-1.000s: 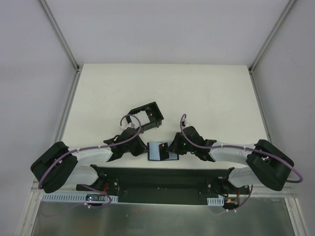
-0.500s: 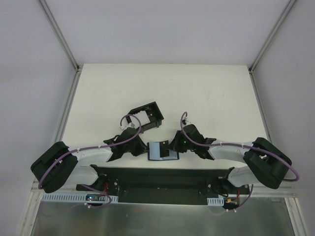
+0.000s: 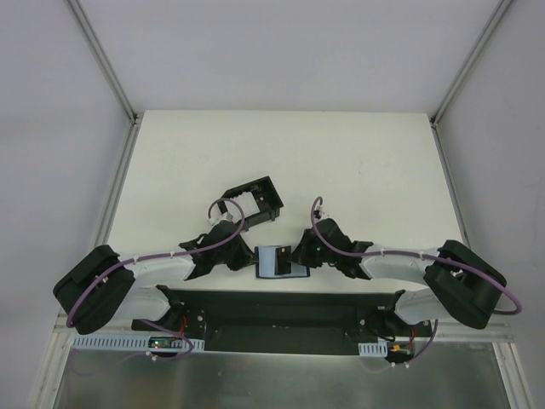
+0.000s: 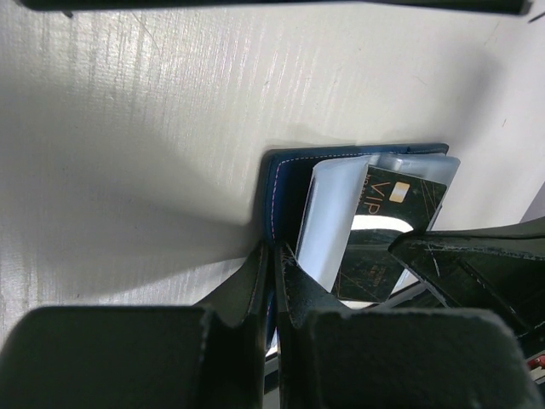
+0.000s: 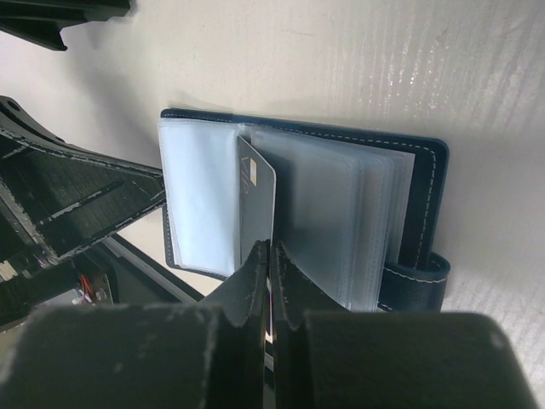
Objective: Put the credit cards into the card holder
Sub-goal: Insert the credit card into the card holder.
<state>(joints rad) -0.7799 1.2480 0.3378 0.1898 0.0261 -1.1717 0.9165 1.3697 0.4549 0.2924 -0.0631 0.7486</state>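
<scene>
Right wrist view: right fingers (image 5: 269, 256) pinch the credit card (image 5: 255, 200) edgewise, likely stiff, slick; left fingers (image 4: 274, 260) clamp the floppy-sleeved card holder (image 5: 421, 196).

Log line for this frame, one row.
phase: card insertion | left gripper: shut on card holder cover | right gripper: shut on credit card, standing between clear sleeves

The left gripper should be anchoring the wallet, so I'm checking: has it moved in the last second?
No. The left gripper sits where it did against the black box frame behind it, shut on the card holder's left edge.
</scene>
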